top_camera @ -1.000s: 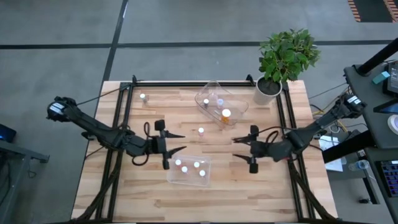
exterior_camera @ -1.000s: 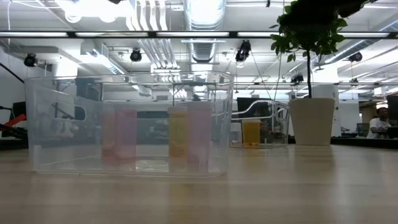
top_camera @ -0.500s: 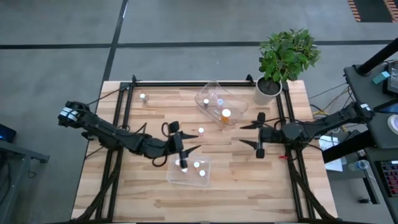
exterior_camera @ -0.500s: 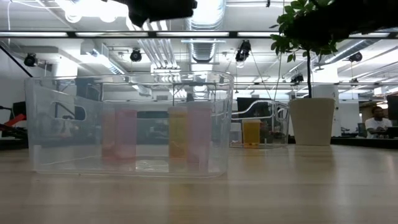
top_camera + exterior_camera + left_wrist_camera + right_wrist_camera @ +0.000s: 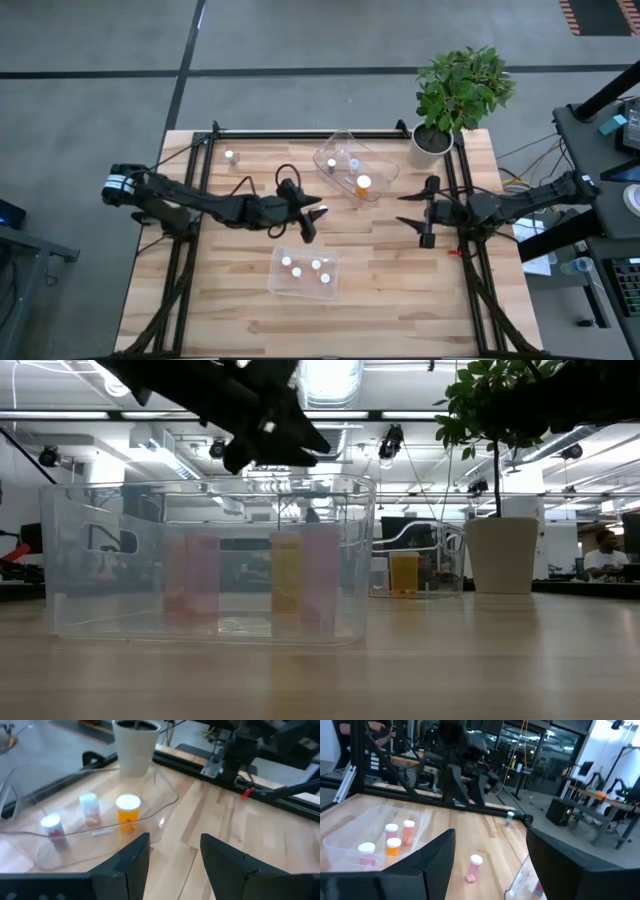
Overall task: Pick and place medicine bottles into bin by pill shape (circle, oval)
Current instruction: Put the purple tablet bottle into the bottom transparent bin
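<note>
Left hand (image 5: 316, 216): fingers apart, hovering over the loose pink bottle (image 5: 474, 868) standing mid-tabletop (image 5: 400, 290) between the far bin (image 5: 352, 165) and near bin (image 5: 305, 272). Advice: centering over the cap, descending straight, closing gently. Right hand (image 5: 420, 214): fingers apart, waiting at right.

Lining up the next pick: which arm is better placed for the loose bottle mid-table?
Left, I'd judge. The left hand is open and almost over the loose bottle; the right hand, also open, sits clearly farther from it, out on its own side.
</note>
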